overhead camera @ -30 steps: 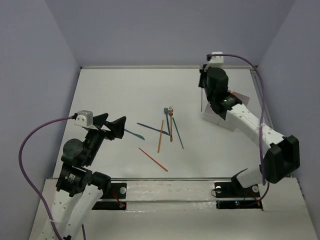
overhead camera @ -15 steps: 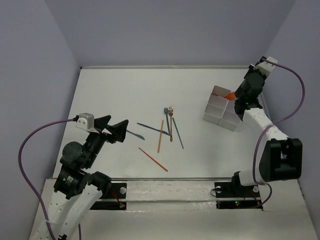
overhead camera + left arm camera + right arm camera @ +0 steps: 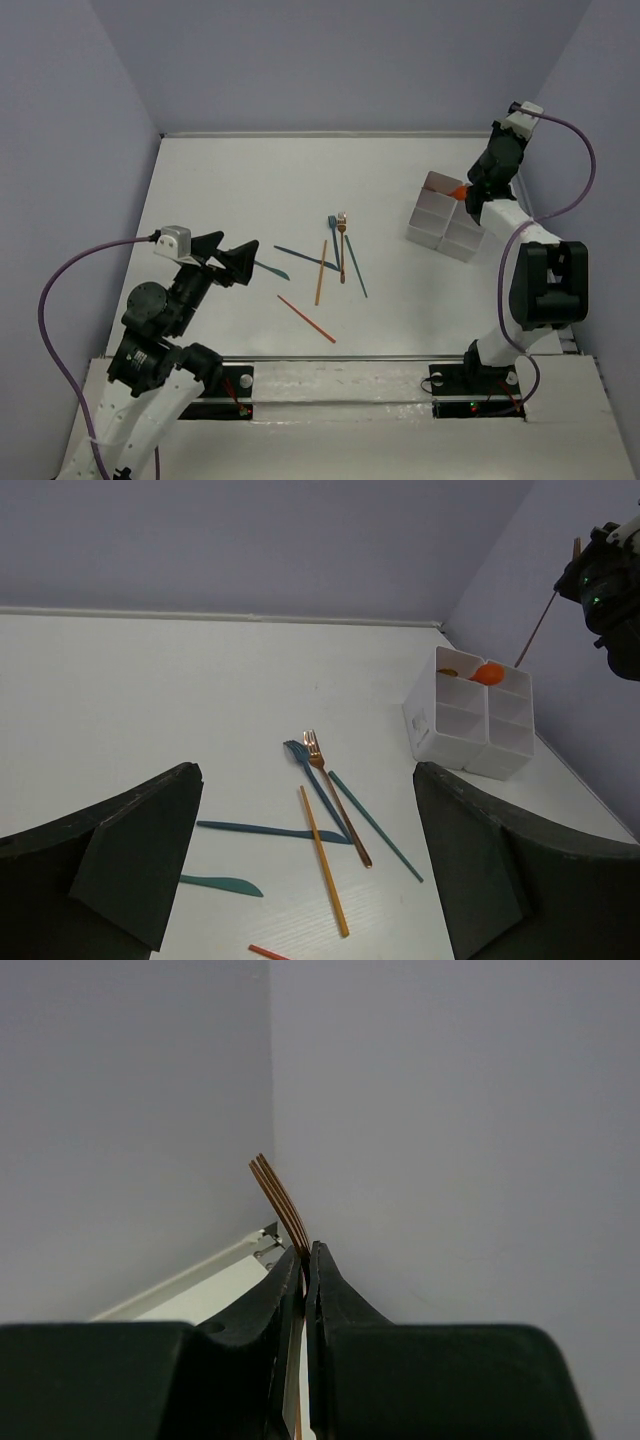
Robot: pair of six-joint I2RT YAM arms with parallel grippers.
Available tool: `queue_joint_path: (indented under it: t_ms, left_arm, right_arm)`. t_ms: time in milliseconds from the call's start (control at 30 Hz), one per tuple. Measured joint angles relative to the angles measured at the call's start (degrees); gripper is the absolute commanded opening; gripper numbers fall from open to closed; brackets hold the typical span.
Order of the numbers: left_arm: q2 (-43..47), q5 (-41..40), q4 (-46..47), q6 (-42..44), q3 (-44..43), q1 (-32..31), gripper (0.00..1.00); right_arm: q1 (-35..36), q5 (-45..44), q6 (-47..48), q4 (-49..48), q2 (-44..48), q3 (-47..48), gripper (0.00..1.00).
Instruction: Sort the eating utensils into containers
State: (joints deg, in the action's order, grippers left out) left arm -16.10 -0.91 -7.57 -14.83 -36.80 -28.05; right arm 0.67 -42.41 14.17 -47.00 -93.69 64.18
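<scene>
A flat white tabletop [image 3: 250, 180] fills the view, enclosed by plain pale lavender walls [image 3: 330, 60] at nine, twelve and three o'clock. A silver metal rail [image 3: 340, 358] runs along its six o'clock edge. Thin purple cables [image 3: 45, 300] loop at eight and two o'clock.

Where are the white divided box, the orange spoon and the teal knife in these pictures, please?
white divided box [image 3: 425, 718]: left wrist view, its outer side wall.
orange spoon [image 3: 487, 673]: left wrist view, its bowl.
teal knife [image 3: 222, 885]: left wrist view, mid-blade.

Pale lavender walls [image 3: 330, 60] enclose a white table [image 3: 250, 180] on three sides under even, soft light.
</scene>
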Motion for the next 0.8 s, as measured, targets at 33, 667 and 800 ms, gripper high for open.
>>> queue_joint_path:
  t_ms: [33,667,800]
  left_arm:
    - [-0.2,0.0,0.0,0.0,0.0,0.0,0.99]
    - [-2.2,-0.1,0.0,0.4,0.0,0.2,0.99]
    - [-2.4,-0.2,0.0,0.4,0.0,0.5,0.99]
  right_arm:
    - [0.0,0.2,-0.1,-0.5,0.0,-0.4,0.07]
    - [0.0,3.1,-6.0,-4.7,0.3,-12.7,0.51]
    - [0.3,5.2,-9.7,1.4,4.2,-12.6,0.57]
